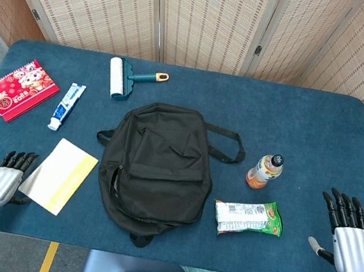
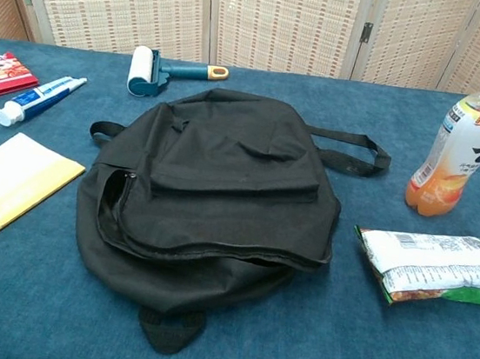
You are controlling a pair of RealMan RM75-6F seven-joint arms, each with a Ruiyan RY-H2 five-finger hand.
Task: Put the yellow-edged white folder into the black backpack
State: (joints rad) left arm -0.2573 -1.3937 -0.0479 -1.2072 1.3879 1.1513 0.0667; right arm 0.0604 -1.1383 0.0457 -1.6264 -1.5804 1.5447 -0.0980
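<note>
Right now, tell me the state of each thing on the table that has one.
Folder: flat on table, outside the backpack, left hand at its corner.
Backpack: lying flat, side zipper partly open.
Bottle: upright, capped.
Snack bag: lying flat, sealed.
Left hand: holds nothing.
Right hand: open, empty.

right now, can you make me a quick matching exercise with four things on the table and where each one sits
Things:
1. lint roller
2. orange drink bottle
3. yellow-edged white folder
4. red notebook

Places:
A. far left edge of the table, beside the toothpaste
B. just right of the black backpack, above the snack packet
C. behind the backpack, toward the screen wall
D. left of the backpack, lying at an angle beside the left hand

Pairs: 1-C, 2-B, 3-D, 4-A
</note>
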